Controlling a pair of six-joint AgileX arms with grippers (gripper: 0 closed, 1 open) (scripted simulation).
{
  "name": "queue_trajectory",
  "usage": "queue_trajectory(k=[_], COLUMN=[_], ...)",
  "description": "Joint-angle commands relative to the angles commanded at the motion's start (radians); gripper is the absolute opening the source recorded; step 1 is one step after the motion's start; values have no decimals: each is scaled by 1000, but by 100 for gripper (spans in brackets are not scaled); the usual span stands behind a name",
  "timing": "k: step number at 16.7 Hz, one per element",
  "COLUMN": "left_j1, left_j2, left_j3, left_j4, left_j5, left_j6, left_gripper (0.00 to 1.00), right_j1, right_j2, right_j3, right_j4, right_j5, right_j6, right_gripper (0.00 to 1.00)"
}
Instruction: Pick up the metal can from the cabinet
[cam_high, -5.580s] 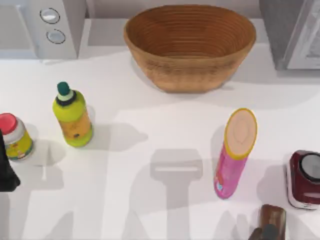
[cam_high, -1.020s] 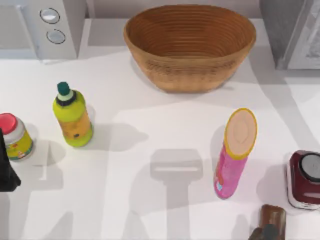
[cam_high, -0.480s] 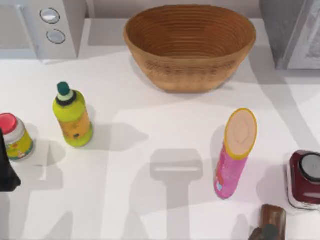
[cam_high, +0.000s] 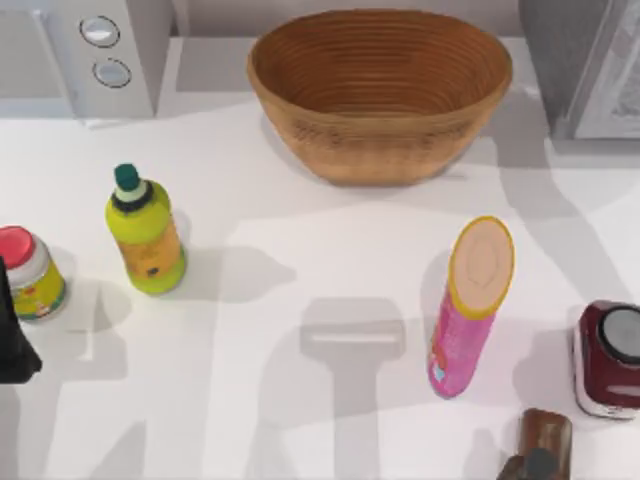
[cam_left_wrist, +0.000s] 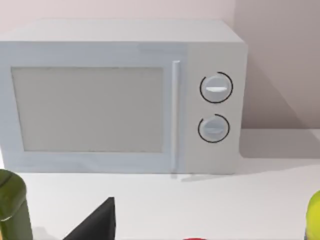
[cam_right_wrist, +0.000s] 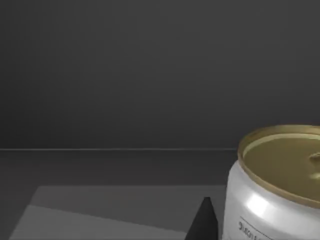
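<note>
In the right wrist view, a silvery white metal can (cam_right_wrist: 270, 200) with a gold-coloured top stands inside the dark grey cabinet interior (cam_right_wrist: 125, 75). A dark fingertip (cam_right_wrist: 203, 222) of my right gripper pokes in just beside the can and is apart from it. From above, the grey cabinet (cam_high: 560, 60) stands at the table's back right corner. My left arm (cam_high: 10, 345) is parked at the table's left edge, and a dark fingertip (cam_left_wrist: 97, 220) of its gripper faces the microwave.
A wicker basket (cam_high: 380, 90) sits at the back centre and a white microwave (cam_high: 85, 50) at the back left. On the table stand a green bottle (cam_high: 145, 230), a red-lidded jar (cam_high: 28, 272), a tall pink tube (cam_high: 470, 305), a squat maroon cylinder (cam_high: 608, 360) and a brown object (cam_high: 540, 445).
The shadow on the table's right back side, near the cabinet, has shifted. The objects on the table and the left arm have stayed put.
</note>
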Motion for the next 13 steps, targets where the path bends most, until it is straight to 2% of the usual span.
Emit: queue_trajectory(k=[5, 13], left_j1=[0, 0], left_j2=[0, 0], left_j3=[0, 0], left_j4=[0, 0], left_j5=[0, 0], left_j6=[0, 0], left_gripper=[100, 100], right_j1=[113, 92], right_j2=[-149, -186], right_j3=[-3, -65], right_j4=[-148, -127], right_j5=[109, 90], right_j6=[-1, 0], right_gripper=[0, 0])
